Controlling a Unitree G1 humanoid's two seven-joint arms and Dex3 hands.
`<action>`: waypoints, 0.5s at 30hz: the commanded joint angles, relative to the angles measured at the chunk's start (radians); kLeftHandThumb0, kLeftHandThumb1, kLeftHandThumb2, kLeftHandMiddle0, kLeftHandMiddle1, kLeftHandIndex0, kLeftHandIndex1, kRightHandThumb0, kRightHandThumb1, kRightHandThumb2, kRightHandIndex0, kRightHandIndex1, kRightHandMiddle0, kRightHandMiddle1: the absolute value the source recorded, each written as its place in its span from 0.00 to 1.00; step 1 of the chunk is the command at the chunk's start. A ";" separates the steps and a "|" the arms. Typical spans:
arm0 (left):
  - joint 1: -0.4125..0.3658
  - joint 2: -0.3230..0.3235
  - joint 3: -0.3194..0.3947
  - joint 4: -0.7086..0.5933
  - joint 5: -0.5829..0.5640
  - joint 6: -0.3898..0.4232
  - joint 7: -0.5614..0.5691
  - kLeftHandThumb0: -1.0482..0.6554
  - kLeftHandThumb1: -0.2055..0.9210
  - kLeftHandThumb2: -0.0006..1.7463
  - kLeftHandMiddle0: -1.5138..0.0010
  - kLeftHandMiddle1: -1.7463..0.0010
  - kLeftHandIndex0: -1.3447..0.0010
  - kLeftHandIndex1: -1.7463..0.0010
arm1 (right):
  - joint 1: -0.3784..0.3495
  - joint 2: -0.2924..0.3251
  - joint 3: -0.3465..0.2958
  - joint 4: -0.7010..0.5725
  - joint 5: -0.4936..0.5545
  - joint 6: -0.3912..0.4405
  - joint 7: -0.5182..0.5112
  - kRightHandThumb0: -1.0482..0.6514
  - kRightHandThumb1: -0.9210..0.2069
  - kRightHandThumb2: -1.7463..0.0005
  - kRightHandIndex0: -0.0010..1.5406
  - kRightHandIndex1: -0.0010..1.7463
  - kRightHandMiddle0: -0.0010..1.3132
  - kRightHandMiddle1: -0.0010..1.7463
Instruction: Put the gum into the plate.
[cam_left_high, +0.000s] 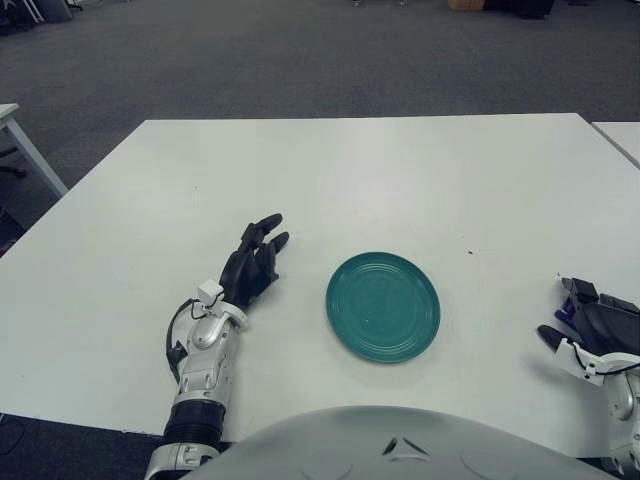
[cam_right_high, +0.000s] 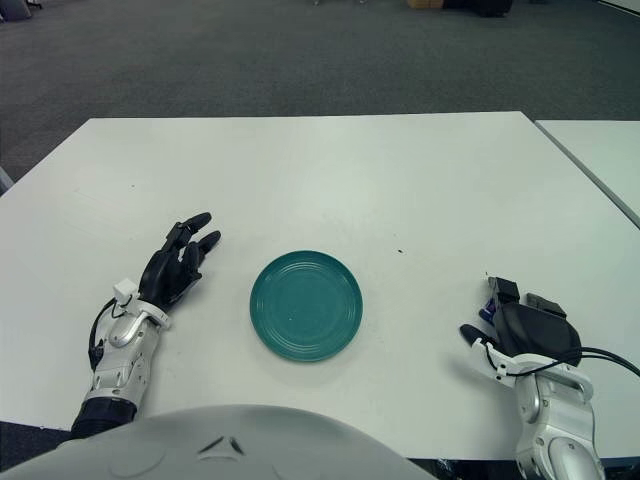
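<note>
The green plate (cam_left_high: 400, 285) lies empty on the white table (cam_left_high: 360, 170), near its front middle. The gum (cam_right_high: 489, 309) is a blue-purple pack at the table's right front; only a sliver of it shows from under my right hand (cam_left_high: 585, 320). That hand is arched over the pack, fingers on its far side and the thumb (cam_left_high: 547, 336) held apart on the near side, not closed on it. My left hand (cam_left_high: 255, 255) rests on its edge on the table left of the plate, fingers stretched out.
A second white table (cam_left_high: 622, 135) adjoins at the right, and another table's corner (cam_left_high: 15, 135) shows at the far left. Grey carpet lies beyond. My torso (cam_left_high: 400, 445) fills the bottom edge.
</note>
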 joint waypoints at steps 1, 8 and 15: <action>0.032 0.004 -0.005 0.019 0.001 0.040 0.001 0.11 1.00 0.42 0.88 0.72 1.00 0.56 | 0.086 0.057 0.054 0.047 0.015 0.018 -0.015 0.00 0.00 0.55 0.17 0.01 0.00 0.28; 0.030 0.011 -0.001 0.025 0.002 0.034 -0.001 0.11 1.00 0.42 0.87 0.72 1.00 0.55 | 0.065 0.045 0.092 0.078 0.019 0.050 -0.043 0.00 0.00 0.55 0.17 0.01 0.00 0.29; 0.028 0.013 0.001 0.028 0.008 0.021 0.004 0.11 1.00 0.42 0.86 0.71 1.00 0.55 | 0.050 0.032 0.115 0.109 0.032 0.072 -0.073 0.00 0.00 0.55 0.18 0.01 0.00 0.31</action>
